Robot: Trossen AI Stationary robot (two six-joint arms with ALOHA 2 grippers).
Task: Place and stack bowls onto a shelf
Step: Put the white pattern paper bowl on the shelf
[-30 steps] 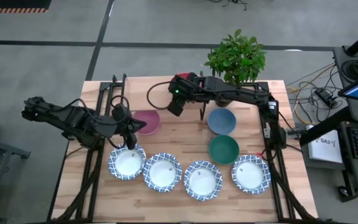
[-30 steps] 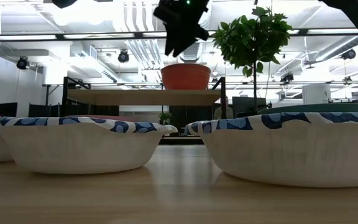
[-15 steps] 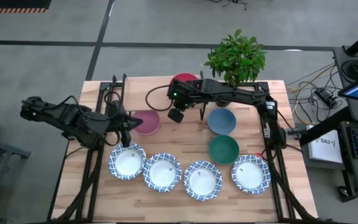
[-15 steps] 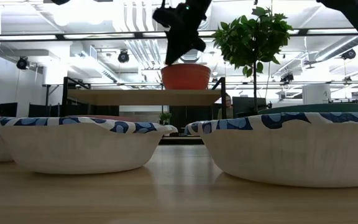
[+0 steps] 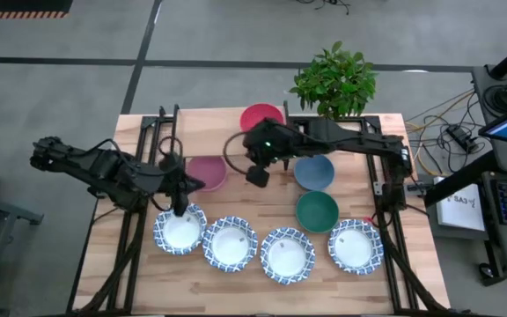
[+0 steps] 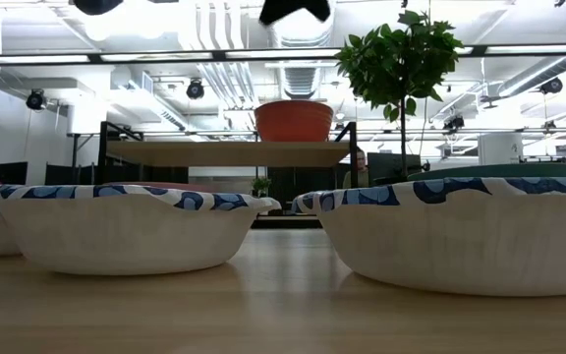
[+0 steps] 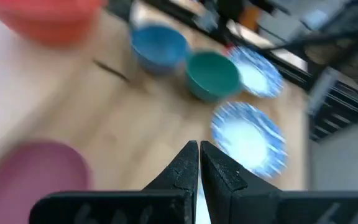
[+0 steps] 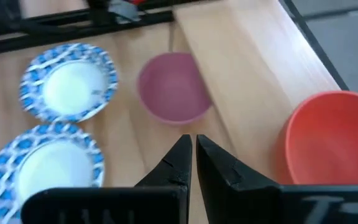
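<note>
A red bowl [image 5: 262, 116] stands upright on the light-wood shelf [image 6: 229, 152], toward its right end; it also shows in the low view [image 6: 294, 120] and the right wrist view [image 8: 328, 137]. My right gripper [image 5: 258, 176] is shut and empty, in front of the shelf and above the table between the pink bowl [image 5: 207, 173] and the blue bowl [image 5: 313, 171]. My left gripper [image 5: 180, 208] is shut and empty above the far rim of the leftmost white bowl [image 5: 180, 230]. The green bowl [image 5: 317, 211] and three more white bowls [image 5: 288, 254] sit on the table.
A potted plant [image 5: 334, 79] stands at the far right of the table, beside the shelf. The white bowls form a row along the near edge. Bare tabletop [image 5: 262, 198] lies between the pink bowl and the blue and green bowls.
My right gripper has drawn back from over the red bowl toward the table's near edge and has risen, leaving the low view's top. The red bowl stays on the shelf and now shows uncovered from above.
</note>
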